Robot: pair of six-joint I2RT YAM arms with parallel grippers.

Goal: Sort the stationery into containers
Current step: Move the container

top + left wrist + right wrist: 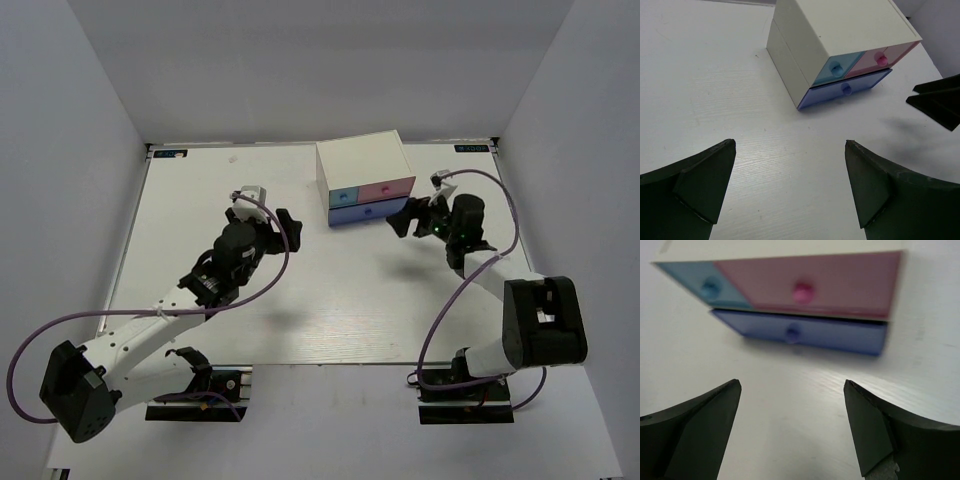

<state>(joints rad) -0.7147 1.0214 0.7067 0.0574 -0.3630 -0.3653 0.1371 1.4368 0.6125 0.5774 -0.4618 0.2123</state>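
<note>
The drawer box (362, 165) stands at the far centre of the table (190, 200), with its fronts toward the arms. The light-blue drawer (343, 197) and pink drawer (387, 187) sit flush. The blue-violet lower drawer (368, 211) protrudes slightly. The left gripper (789, 145) has its jaws spread and empty, and is front-left of the box, apart from it. The right gripper (791, 385) has its jaws spread and empty, and is near the box's front-right corner, facing the drawers.

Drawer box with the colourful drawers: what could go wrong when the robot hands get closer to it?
1. The pink knob is tiny, so the open right gripper might slip off it.
2. Nothing holds the drawer box; a pull could drag the whole box instead of a drawer.
3. The left gripper, also open, faces the same front, so the two could bump.
</note>
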